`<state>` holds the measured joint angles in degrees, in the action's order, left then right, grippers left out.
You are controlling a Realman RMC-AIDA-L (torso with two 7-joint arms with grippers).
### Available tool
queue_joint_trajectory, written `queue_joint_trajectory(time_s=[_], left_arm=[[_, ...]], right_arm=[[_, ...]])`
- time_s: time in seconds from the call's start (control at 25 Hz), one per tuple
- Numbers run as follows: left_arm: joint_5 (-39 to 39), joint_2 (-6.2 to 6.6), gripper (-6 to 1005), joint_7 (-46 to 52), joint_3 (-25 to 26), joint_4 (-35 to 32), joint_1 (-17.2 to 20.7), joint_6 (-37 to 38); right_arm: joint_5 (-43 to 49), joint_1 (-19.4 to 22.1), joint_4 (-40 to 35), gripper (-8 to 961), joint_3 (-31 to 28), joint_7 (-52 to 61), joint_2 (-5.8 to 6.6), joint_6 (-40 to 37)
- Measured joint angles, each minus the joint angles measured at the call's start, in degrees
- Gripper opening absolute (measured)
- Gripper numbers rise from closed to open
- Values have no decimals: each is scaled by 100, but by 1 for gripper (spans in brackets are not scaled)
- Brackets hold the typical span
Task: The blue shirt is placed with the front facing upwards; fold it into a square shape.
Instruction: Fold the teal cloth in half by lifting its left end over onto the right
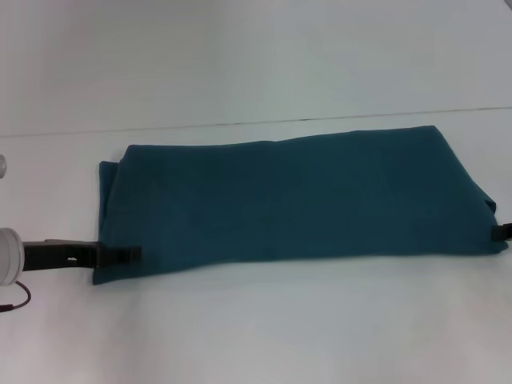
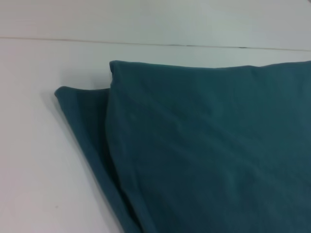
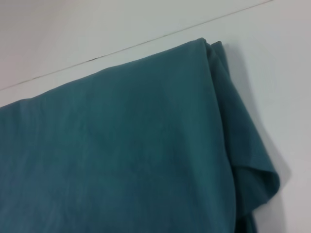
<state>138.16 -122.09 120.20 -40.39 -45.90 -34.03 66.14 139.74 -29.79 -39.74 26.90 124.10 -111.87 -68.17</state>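
Shirt (image 1: 296, 200) lies mid-surface (image 1: 256, 336), already folded into a long band running left to right, lettering hidden. Left hand (image 1: 120, 255) sits at its near-left corner; can't tell whether it's pinching the hem. Right hand (image 1: 502, 232) is at the near-right corner; can't tell its state. Judging by shape: crosswise folds still needed for a square.

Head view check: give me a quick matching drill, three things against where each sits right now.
Things:
1. blue shirt
2. left gripper
3. right gripper

Places:
A. at the shirt's near right corner, mostly out of frame
B. folded into a long band across the white table
C. at the shirt's near left corner

Pairs: 1-B, 2-C, 3-A
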Motion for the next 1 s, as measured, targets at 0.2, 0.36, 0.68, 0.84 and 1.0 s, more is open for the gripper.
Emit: queue_joint_trajectory(time_s=[0.2,0.36,0.68,0.84,1.0], left_arm=[[0,-13,718,20,-32,-23,-10,-70],[104,-1,691,27,-30,-29,-54,-83],[213,-15,523,39,-91,-41,-69,-133],[280,-27,400,45,-98,-16,-90,-163],[288,-34,231,47,-101,-14,-101,-179]], right_arm=[[-8,0,2,6,0,0,0,-32],[-13,0,2,6,0,-1,0,-37],[-18,8,11,6,-7,-46,-5,-39],[-18,9,18,6,-10,-61,-8,-39],[-18,20,19,6,-10,-62,-9,-39]])
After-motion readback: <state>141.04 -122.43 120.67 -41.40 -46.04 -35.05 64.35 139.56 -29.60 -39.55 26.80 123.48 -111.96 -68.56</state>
